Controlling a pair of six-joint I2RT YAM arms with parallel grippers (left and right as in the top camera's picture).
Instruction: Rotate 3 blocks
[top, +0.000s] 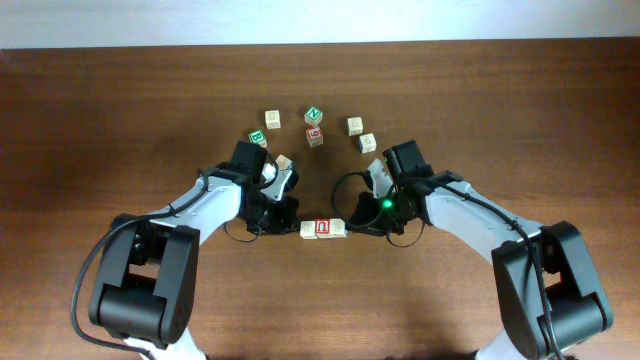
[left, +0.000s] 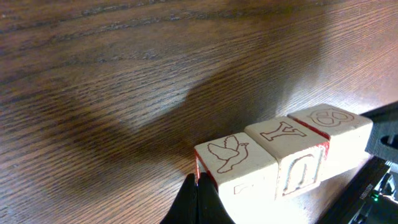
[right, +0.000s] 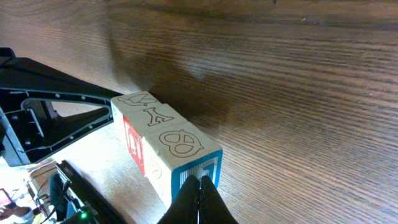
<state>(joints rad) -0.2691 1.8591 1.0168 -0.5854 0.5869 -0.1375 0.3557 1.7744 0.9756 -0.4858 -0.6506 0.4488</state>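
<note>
The left gripper is clenched on nothing, its tip touching the outer end of a three-block row on the wooden table. First in the row is the dove block, with a bird outlined on top. Touching it is the Y block, "Y" on top and a red-framed "U" on its side. Last is the 8 block, "8" on top and a blue-framed end face. The right gripper, likewise clenched and empty, touches that blue end. Beyond the row, well apart, sit the green B cube, the green N cube and the red 6 cube.
</note>
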